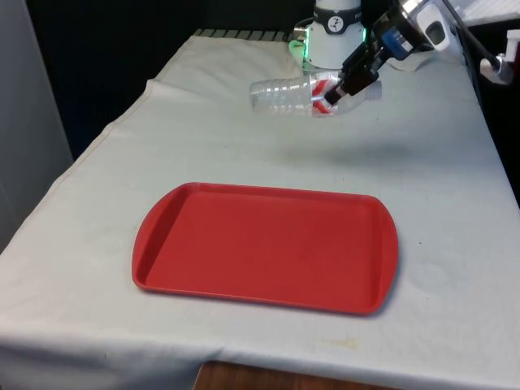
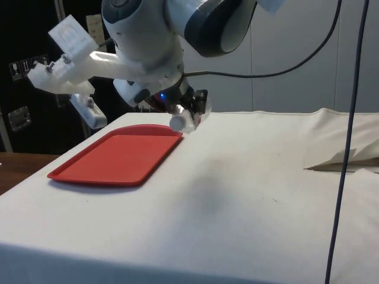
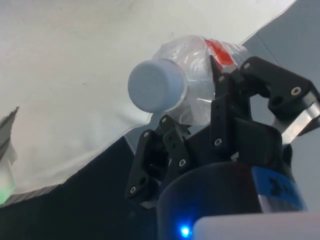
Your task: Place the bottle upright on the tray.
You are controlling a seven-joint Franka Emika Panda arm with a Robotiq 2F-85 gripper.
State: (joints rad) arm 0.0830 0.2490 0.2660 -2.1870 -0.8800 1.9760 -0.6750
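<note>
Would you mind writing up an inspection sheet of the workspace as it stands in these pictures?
Surface: table under a white cloth, creased near one edge in the side view.
Job's things: clear plastic bottle with a red label and white cap, held on its side in the air, beyond the tray; red tray flat on the cloth, nothing on it.
Clutter: nothing seen.
Grippers: black gripper, jaws closed on the bottle near its neck.
Cables: dark cables hang across the side view.
Surroundings: black curtains behind the table; wooden edge under the cloth's near side.
</note>
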